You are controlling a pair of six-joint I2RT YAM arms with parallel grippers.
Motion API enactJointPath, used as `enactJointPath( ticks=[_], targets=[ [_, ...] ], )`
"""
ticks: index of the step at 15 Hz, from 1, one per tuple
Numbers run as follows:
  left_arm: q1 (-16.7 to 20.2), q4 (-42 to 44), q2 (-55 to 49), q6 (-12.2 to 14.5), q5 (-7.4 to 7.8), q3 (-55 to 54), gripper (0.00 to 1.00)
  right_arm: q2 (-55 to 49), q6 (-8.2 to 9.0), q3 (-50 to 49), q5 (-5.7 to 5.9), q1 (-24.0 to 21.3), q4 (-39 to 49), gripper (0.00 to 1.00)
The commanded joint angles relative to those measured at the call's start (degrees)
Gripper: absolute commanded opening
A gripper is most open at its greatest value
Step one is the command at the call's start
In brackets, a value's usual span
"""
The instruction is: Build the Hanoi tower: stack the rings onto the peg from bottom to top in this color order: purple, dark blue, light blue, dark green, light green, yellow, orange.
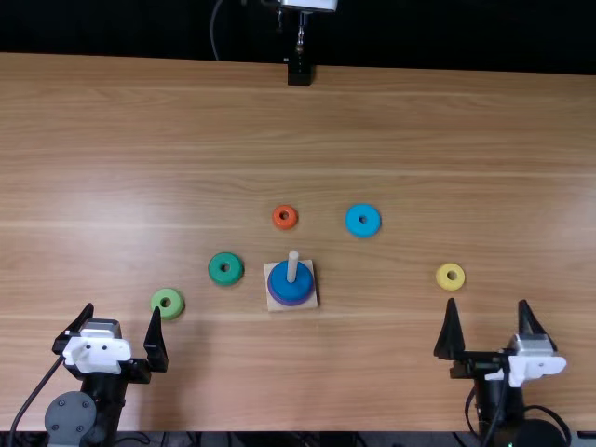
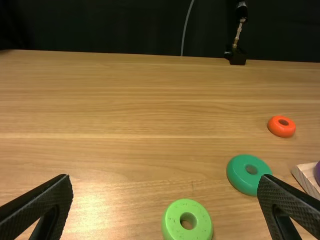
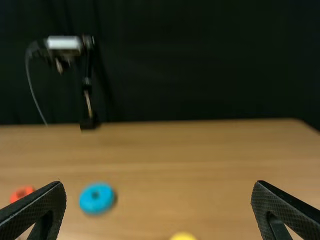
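Already the purple ring (image 1: 291, 304) and the dark blue ring (image 1: 279, 283) sit on the peg (image 1: 293, 265), blue uppermost. Orange (image 1: 284, 224) and light blue (image 1: 362, 230) lie beyond it, dark green (image 1: 225, 278) and light green (image 1: 173, 311) to its left, yellow (image 1: 450, 285) well apart to its right. Left gripper (image 1: 123, 310) and right gripper (image 1: 487, 303) both stand wide apart at the fingers, holding nothing.

2 rings (image 1: 280, 281) on peg (image 1: 293, 266), 1 ring (image 1: 285, 224) str. bhd.
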Motion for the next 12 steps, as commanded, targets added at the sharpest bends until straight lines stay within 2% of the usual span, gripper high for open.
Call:
enactJointPath(
  ticks=[1,4,7,10,12],
  targets=[
    [0.43,-0.81,-0.69,0.35,0.61,-3.06,1.0,3.21,0.19,4.19,0.38,-0.06,-0.05,1.0],
    [0.43,-0.81,-0.69,0.35,0.61,-3.06,1.0,9.54,0.19,12.63,0.69,0.12,-0.26,1.0],
    [0.43,-0.81,-0.69,0.35,0.61,-3.06,1.0,20.44,0.19,20.89,0.38,1.7,-0.15,1.0],
    [0.43,-0.81,-0.69,0.35,0.61,-3.06,1.0,32.75,-0.34,31.0,0.69,8.11,-0.79,1.0],
    [0.43,-0.81,-0.69,0.35,0.61,-3.06,1.0,40.66,-0.55,36.36,0.48,9.78,-3.11,1.0]
  ],
)
